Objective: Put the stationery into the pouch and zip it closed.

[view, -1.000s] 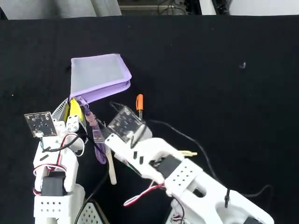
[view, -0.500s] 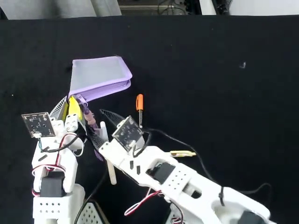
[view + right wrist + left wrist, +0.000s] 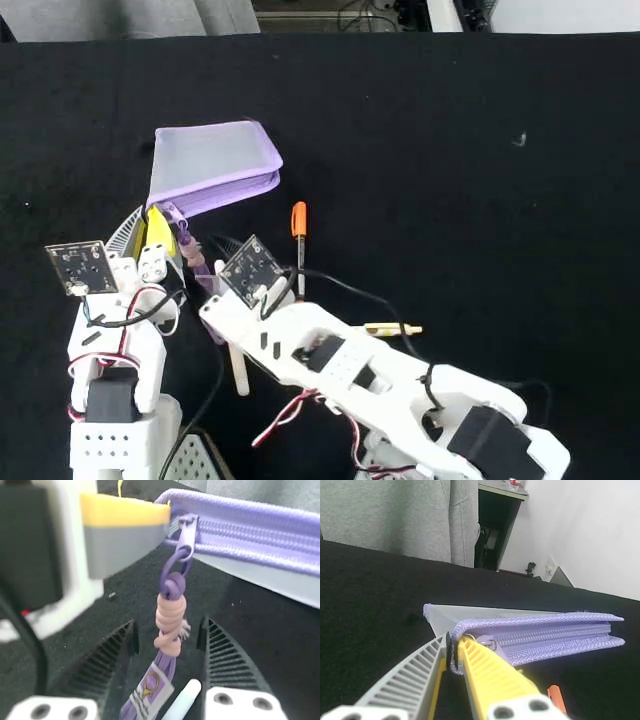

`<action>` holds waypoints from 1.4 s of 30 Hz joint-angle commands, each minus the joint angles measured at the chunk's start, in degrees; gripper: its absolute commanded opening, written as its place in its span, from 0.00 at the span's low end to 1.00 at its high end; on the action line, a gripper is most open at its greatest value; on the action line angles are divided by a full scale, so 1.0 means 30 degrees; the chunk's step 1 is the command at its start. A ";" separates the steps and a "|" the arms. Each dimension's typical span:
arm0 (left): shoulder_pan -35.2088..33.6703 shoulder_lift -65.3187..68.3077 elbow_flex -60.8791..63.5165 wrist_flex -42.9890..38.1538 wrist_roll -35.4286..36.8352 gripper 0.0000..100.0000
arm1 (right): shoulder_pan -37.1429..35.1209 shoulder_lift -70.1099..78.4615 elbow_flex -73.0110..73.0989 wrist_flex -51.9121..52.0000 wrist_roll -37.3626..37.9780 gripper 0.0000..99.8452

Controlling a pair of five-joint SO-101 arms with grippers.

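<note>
1. Pouch (image 3: 215,165), purple, is held up above the black surface (image 3: 480,200) in the high view, with its near corner at the left tool (image 3: 150,213). An orange pen (image 3: 298,222) lies just beside the pouch. A white stick (image 3: 238,365) and a thin yellow pen (image 3: 392,329) lie near the right arm.
2. In the left wrist view, the left tool's grey and yellow fingers are clamped on the pouch's corner, beside the zipper slider (image 3: 487,642).
3. In the right wrist view, the right tool (image 3: 167,640) is spread apart, one finger on either side of the hanging pull cord (image 3: 170,612).

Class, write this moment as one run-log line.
left gripper: shut on pouch corner | right gripper: open astride zipper pull cord | orange pen: on table
</note>
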 commanded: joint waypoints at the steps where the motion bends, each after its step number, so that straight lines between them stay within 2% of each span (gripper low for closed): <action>1: -0.0015 -0.0205 -0.1568 -0.0322 0.0264 0.03 | 0.0293 -0.0015 -0.1216 -0.0586 0.0176 0.19; 4: 0.0015 -0.0205 -0.1832 0.0440 0.0264 0.03 | 0.0264 -0.0015 -0.1363 -0.0586 0.1172 0.19; 15: 0.0190 -0.0205 -0.2564 0.1289 0.0293 0.03 | 0.0264 -0.0015 -0.1187 -0.1348 0.1319 0.19; 23: 0.0747 -0.0205 -0.2535 0.1319 0.0264 0.03 | 0.0205 -0.0073 -0.0073 -0.3429 0.1729 0.01; 29: 0.0777 -0.0205 -0.2505 0.1319 0.0264 0.03 | -0.0117 -0.0103 -0.0015 -0.3429 0.2549 0.01; 39: 0.0747 -0.0234 -0.3297 0.1260 0.0293 0.03 | 0.0264 -0.0220 0.0659 -0.3546 0.1084 0.02; 42: 0.0864 -0.0234 -0.3414 0.1201 0.0293 0.03 | 0.0381 -0.0542 0.0747 -0.3516 0.1084 0.10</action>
